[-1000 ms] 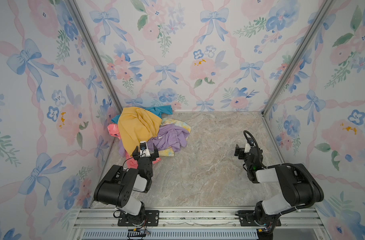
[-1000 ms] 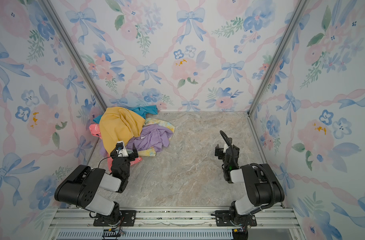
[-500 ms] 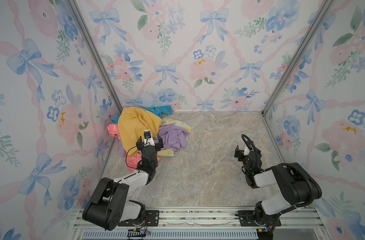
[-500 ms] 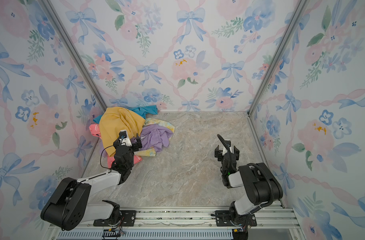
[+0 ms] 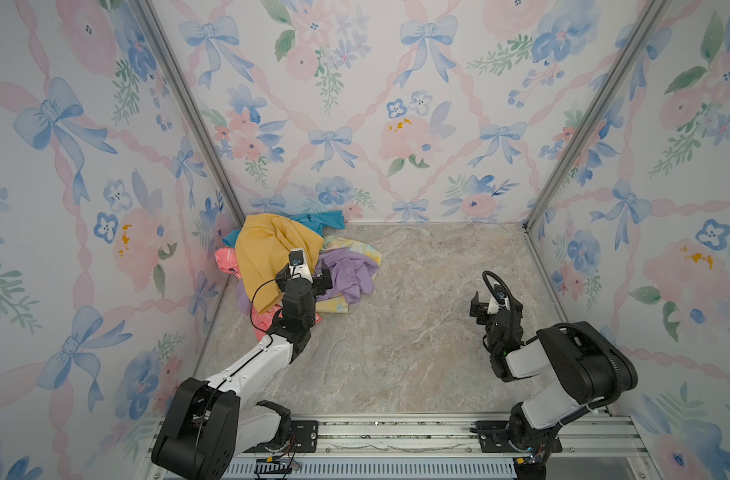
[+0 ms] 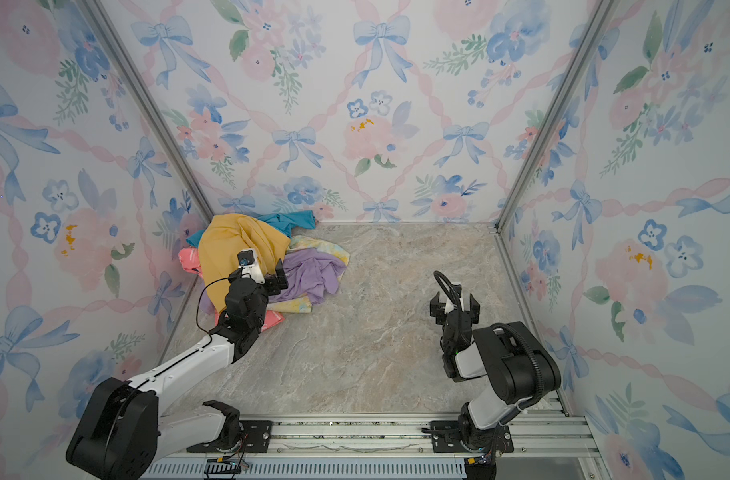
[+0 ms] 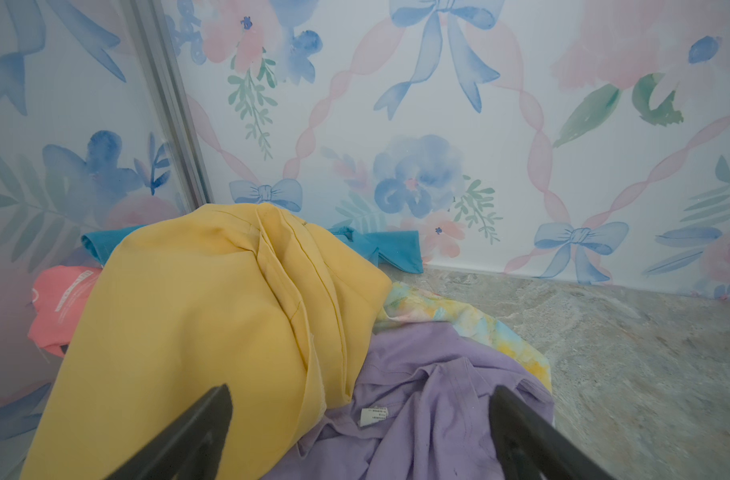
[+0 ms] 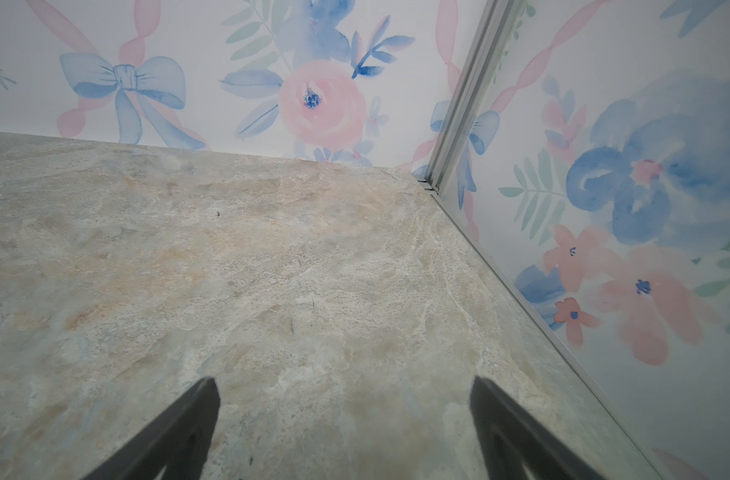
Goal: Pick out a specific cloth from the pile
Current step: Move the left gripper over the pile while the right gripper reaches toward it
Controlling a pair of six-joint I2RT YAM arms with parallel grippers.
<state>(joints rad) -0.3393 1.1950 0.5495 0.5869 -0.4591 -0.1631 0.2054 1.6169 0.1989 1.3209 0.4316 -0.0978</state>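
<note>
Approach: left gripper (image 7: 361, 399) hovers open above the pile (image 5: 280, 253) at the table's (image 5: 396, 332) far-left corner, right gripper (image 8: 342, 390) open too. The cloth (image 5: 225, 261) peeks from beneath; next likely calls for pinching its exposed edge.

Both top views overlook everything — left wrist camera close to the pile (image 7: 247, 328).

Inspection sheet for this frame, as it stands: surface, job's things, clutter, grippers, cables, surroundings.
surface: marble-look tabletop, bare on the right.
job's things: coral-pink cloth mostly buried in the pile, under the mustard-yellow cloth; lilac garment, tie-dye cloth and teal-blue cloth alongside.
clutter: nothing seen.
grippers: left gripper open at the pile's near side, holding nothing; right gripper open over bare tabletop.
cables: left wrist cable and right wrist cable, both looped.
surroundings: floral bow-print walls, aluminium corner posts.
</note>
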